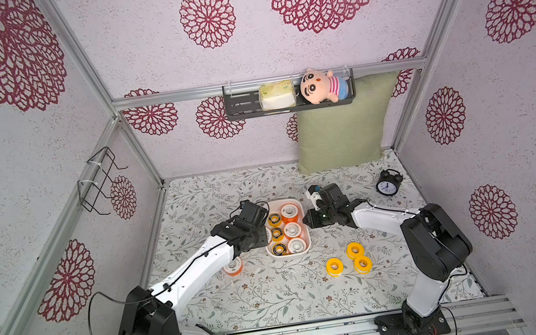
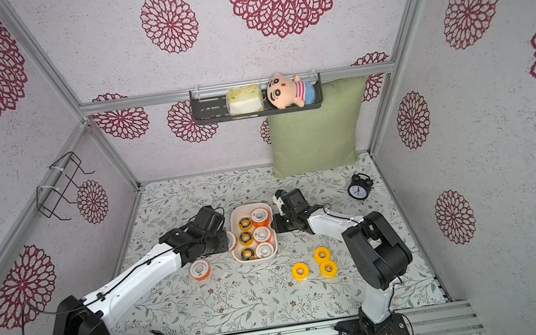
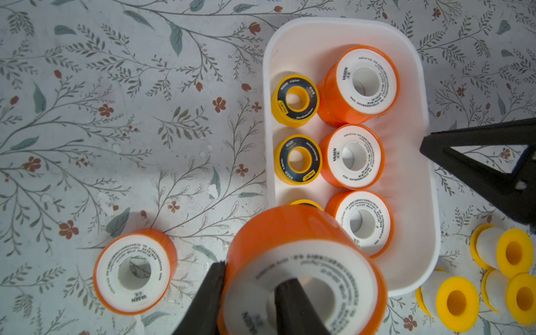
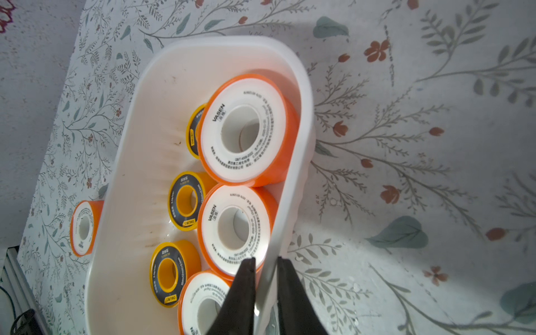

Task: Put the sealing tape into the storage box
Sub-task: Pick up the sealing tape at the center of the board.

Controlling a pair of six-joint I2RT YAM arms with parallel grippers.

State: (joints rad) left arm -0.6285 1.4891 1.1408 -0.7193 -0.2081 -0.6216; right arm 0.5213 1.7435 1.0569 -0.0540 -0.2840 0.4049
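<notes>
Left wrist view: left gripper [image 3: 252, 274] pinches an orange roll [image 3: 290, 229] by its wall, one finger through the hole, at 9 o'clock of the storage box [image 2: 240, 211] in a top view. The right gripper [image 4: 266, 260] is clamped on the box rim. Six rolls [image 3: 359, 156] sit inside.

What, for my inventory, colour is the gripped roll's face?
White face on orange roll; left wrist view.

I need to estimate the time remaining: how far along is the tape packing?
Done: six rolls sit in the box. In hand: the left gripper grips an orange roll, while the right gripper pinches the box's rim. Left: a loose orange roll and three yellow rolls on the table.
</notes>
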